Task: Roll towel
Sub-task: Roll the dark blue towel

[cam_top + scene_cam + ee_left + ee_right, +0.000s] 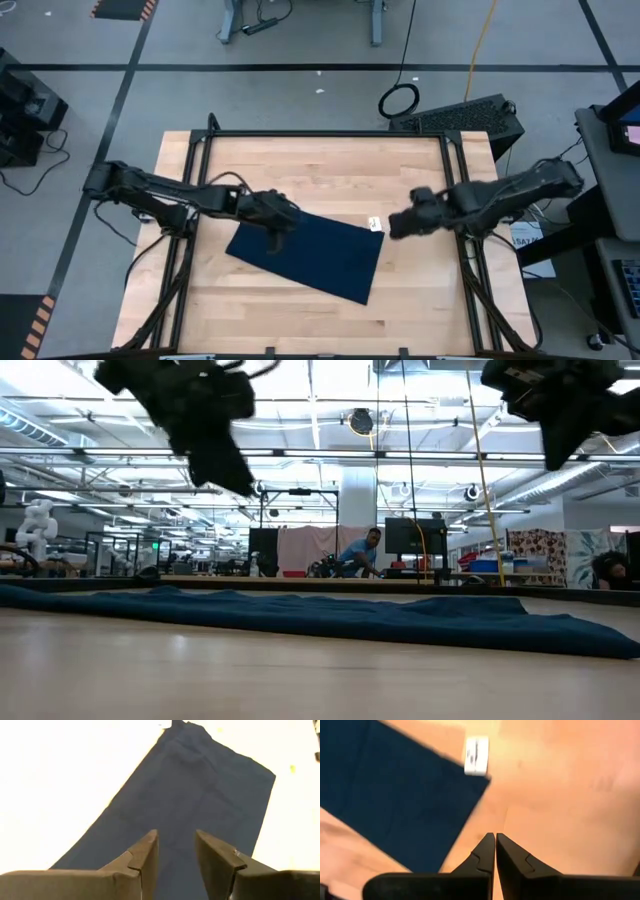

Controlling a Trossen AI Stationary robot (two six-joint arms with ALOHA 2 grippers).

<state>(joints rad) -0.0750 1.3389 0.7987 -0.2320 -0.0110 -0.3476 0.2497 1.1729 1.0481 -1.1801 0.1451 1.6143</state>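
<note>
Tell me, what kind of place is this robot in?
Probably a big robotics lab or workshop. Behind the wooden table with the towel there are high ceiling lights, workbenches with a monitor, and a person working.

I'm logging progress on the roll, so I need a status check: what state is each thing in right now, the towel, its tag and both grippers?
towel: spread flat on the table, lying at an angle, not rolled.
white tag: sticking out at the towel's corner nearest the right arm.
left gripper: partly open, empty, above the towel's left end.
right gripper: shut, empty, over bare wood beside the tag corner.
</note>
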